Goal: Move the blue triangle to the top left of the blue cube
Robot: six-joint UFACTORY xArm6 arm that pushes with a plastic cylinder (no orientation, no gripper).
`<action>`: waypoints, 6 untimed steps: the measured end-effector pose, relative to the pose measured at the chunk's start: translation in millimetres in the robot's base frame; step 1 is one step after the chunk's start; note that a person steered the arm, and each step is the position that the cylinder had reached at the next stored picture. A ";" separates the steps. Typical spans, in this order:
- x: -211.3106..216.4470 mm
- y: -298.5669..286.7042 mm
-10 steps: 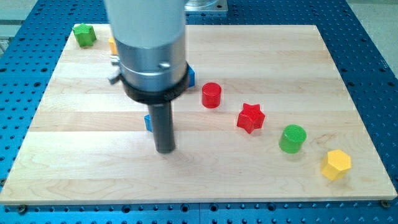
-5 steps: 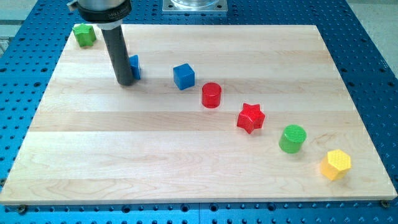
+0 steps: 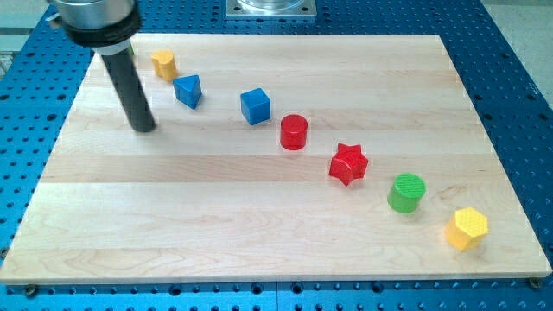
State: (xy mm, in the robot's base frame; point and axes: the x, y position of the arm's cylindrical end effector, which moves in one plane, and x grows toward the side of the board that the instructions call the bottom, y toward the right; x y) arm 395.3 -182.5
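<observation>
The blue triangle lies in the upper left part of the wooden board, to the view's left of the blue cube and a little higher than it. The two blocks are near but apart, with bare wood between them. A small yellow block sits just above and to the left of the triangle, not touching it.

My tip rests on the board to the view's left of the blue triangle and slightly lower. There is a clear gap between them, so the tip touches no block. The arm has no hand or jaws that could open or close; it ends only in the dark rod, and it holds nothing. The rod rises from the tip and leans a little toward the view's top left, where its wide metal collar covers the corner of the board.

From the blue cube a diagonal line of blocks goes toward the view's bottom right: a red cylinder, a red star, a green cylinder and a yellow hexagonal block, each one separate from the next.

The yellow hexagonal block is close to the right edge of the board. The lower left half of the board is open wood, and also the upper right part.
</observation>
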 end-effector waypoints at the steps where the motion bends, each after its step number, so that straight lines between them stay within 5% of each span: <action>1: -26.5 12.0; 4: -58.7 62.2; 5: -70.2 -39.7; 6: -70.4 -78.5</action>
